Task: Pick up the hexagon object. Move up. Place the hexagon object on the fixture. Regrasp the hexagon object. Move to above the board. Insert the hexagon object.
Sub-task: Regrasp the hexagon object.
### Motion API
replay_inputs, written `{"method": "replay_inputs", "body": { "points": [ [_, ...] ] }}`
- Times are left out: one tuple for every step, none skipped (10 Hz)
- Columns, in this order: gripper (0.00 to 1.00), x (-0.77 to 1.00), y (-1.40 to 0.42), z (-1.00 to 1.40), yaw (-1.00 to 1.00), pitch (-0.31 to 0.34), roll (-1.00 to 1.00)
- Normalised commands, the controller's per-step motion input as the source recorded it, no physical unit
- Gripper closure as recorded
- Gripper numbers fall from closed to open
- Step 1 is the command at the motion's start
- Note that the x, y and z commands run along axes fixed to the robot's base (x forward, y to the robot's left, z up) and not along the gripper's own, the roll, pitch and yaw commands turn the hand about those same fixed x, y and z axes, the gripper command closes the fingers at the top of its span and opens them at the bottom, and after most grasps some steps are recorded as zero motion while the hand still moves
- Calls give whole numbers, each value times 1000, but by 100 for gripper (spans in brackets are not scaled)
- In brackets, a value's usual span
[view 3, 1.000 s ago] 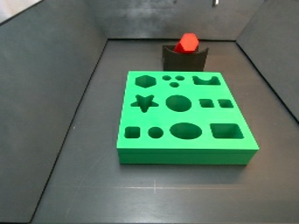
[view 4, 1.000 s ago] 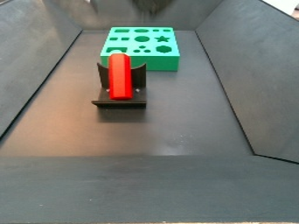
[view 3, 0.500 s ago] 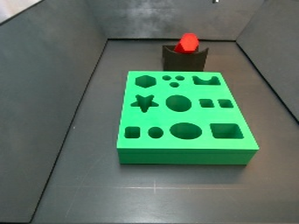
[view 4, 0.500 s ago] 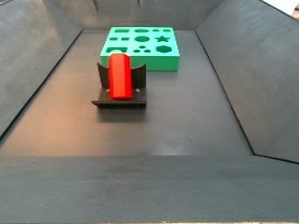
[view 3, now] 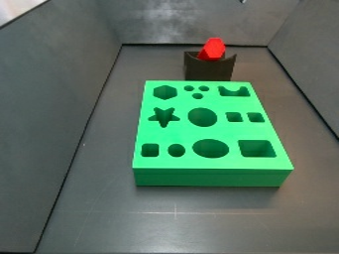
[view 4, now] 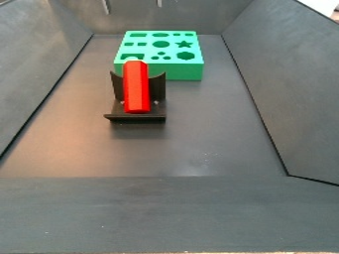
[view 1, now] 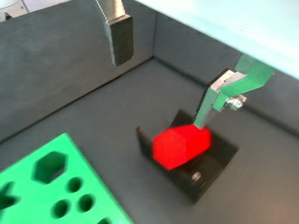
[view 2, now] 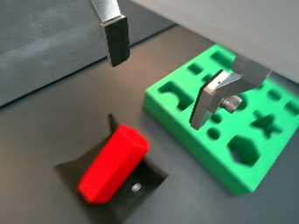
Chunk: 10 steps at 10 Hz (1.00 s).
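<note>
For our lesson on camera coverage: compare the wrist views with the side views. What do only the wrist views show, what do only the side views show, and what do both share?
Only the wrist views show the gripper up close, open and empty above the floor, its fingers spread wide and well clear of the peg. Only the side views show the whole board with every cut-out, including the star. Both share the red hexagon object lying in the notch of the dark fixture, with the green board beside it.

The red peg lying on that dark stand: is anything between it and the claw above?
Nothing visible. The peg lies on the fixture, and the open claw hangs above it with bare air between. The board sits off to one side, clear of the way down.
</note>
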Motion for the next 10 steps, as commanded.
{"method": "replay_inputs", "body": {
  "points": [
    [0,-18,-18,2,21,7,1000],
    [0,-14,-14,8,23,9,1000],
    [0,-6,-18,12,23,13,1000],
    [0,8,-20,6,26,21,1000],
    [0,24,-20,-8,29,27,1000],
    [0,38,-22,-13,32,35,1000],
    [0,52,-24,-10,37,51,1000],
    [0,62,-27,-10,41,60,1000],
    [0,77,-31,-9,51,87,1000],
    [0,89,-34,-13,62,111,1000]
  ]
}}
